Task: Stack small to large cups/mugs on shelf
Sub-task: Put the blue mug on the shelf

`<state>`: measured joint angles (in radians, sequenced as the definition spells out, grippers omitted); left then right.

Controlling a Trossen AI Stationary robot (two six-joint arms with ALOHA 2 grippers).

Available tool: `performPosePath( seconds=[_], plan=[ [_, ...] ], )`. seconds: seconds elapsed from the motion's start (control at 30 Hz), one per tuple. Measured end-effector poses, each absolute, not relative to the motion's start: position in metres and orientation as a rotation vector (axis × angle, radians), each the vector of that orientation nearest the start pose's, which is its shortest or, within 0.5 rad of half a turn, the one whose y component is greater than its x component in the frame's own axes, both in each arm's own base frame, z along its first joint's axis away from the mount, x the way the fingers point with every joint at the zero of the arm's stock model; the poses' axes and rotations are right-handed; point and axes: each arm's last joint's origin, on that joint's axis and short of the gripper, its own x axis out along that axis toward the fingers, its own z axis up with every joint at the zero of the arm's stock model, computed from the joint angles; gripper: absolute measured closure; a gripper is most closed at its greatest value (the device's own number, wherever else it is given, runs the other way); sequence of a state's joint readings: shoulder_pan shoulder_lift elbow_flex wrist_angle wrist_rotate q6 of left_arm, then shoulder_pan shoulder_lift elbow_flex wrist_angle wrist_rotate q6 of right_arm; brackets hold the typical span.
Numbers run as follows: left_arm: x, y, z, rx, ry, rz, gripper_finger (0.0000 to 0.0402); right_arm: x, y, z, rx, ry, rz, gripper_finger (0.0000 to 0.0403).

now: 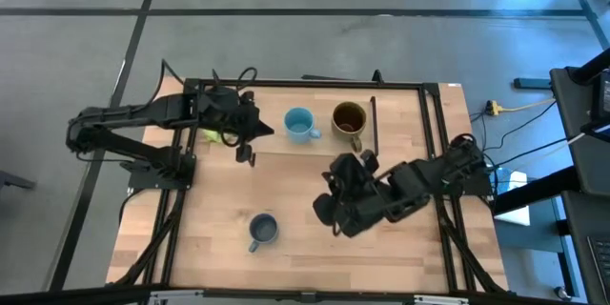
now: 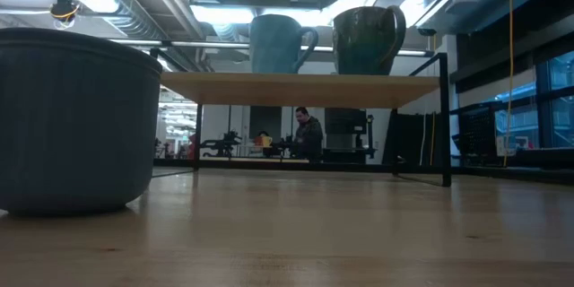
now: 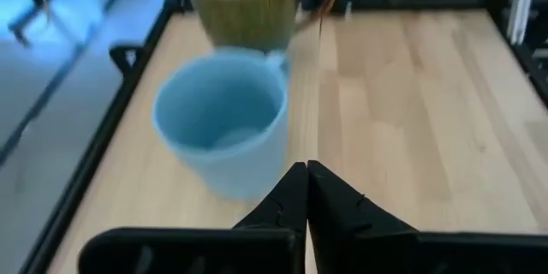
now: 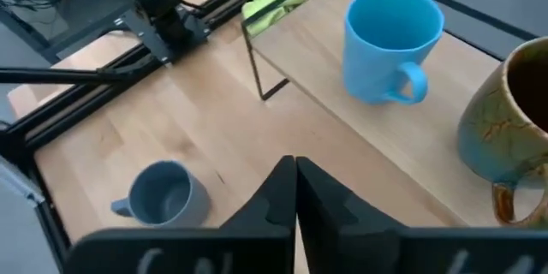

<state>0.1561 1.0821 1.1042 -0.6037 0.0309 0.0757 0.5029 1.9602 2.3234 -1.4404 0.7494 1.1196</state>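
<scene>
Nearest the low camera: small grey-blue mug (image 2: 76, 121), standing upright on the tabletop (image 1: 305, 248), at about 7 to 8 o'clock on the table in the high view, handle toward 7 o'clock. Not yet on the shelf (image 1: 400, 138). Sky-blue mug (image 1: 300, 124) and brown-olive mug (image 1: 349, 120) already upright on the shelf board at about 12 o'clock, just beside each other, apparently not touching, sky-blue at 9 o'clock of the brown-olive. Left gripper (image 3: 306, 190) near the sky-blue mug at its 9 o'clock side, fingers closed together, holding nothing. Right gripper (image 4: 295, 190) at about 3 o'clock of table centre, between shelf and grey-blue mug, fingers likewise pressed shut and empty. Contents: sky-blue and grey-blue mugs empty as seen from the wrist views; brown-olive interior dark, contents not discernible. Handling, judged from appearance: probably glazed ceramic, rigid, moderately heavy for size, smooth and likely slippery under hard fingers, liable to chip or crack if dropped or knocked against the shelf edge. Recommended hold: pinch across the rim wall, one finger inside and one outside, away from the handle; reopen jaws before approach. Green cloth-like object (image 1: 212, 136) beneath the left arm, unrelated.
</scene>
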Motion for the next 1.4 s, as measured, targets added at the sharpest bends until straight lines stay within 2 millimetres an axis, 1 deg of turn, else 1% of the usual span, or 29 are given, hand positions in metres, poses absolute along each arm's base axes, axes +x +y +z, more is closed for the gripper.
performPosePath(
  seconds=[0.13,0.23,0.37,0.43,0.53,0.7,0.8,0.9,1.0,1.13,1.3,1.4],
  plan=[
    [0.214,0.038,0.345,0.001,0.634,0.12,0.0397,0.339,0.149,0.413,0.445,0.605,-0.686,0.0399],
    [0.213,0.043,0.345,0.006,0.631,0.145,0.0395,0.344,0.138,0.413,0.465,0.594,-0.717,0.0399],
    [0.215,0.055,0.344,-0.013,0.629,0.195,0.0399,0.351,0.123,0.413,0.484,0.582,-0.754,0.04],
    [0.216,0.063,0.337,-0.048,0.647,0.217,0.04,0.353,0.115,0.413,0.491,0.585,-0.767,0.0401],
    [0.216,0.071,0.322,-0.11,0.645,0.179,0.0396,0.357,0.107,0.413,0.497,0.595,-0.77,0.0401],
    [0.216,0.084,0.298,-0.238,0.583,0.143,0.0397,0.361,0.091,0.412,0.547,0.646,-0.767,0.0401],
    [0.216,0.091,0.292,-0.307,0.518,0.097,0.04,0.363,0.079,0.41,0.58,0.694,-0.771,0.0402],
    [0.214,0.098,0.29,-0.331,0.493,0.105,0.0397,0.364,0.067,0.408,0.618,0.748,-0.772,0.0402],
    [0.212,0.101,0.287,-0.341,0.495,0.111,0.0395,0.363,0.057,0.406,0.62,0.79,-0.797,0.0402],
    [0.211,0.102,0.288,-0.368,0.485,0.095,0.04,0.367,0.043,0.395,0.636,0.87,-0.806,0.0403],
    [0.212,0.102,0.289,-0.398,0.473,0.074,0.0395,0.376,0.035,0.384,0.631,0.895,-0.771,0.0403],
    [0.211,0.102,0.289,-0.401,0.476,0.072,0.0393,0.379,0.033,0.384,0.598,0.872,-0.767,0.0403]
  ],
)
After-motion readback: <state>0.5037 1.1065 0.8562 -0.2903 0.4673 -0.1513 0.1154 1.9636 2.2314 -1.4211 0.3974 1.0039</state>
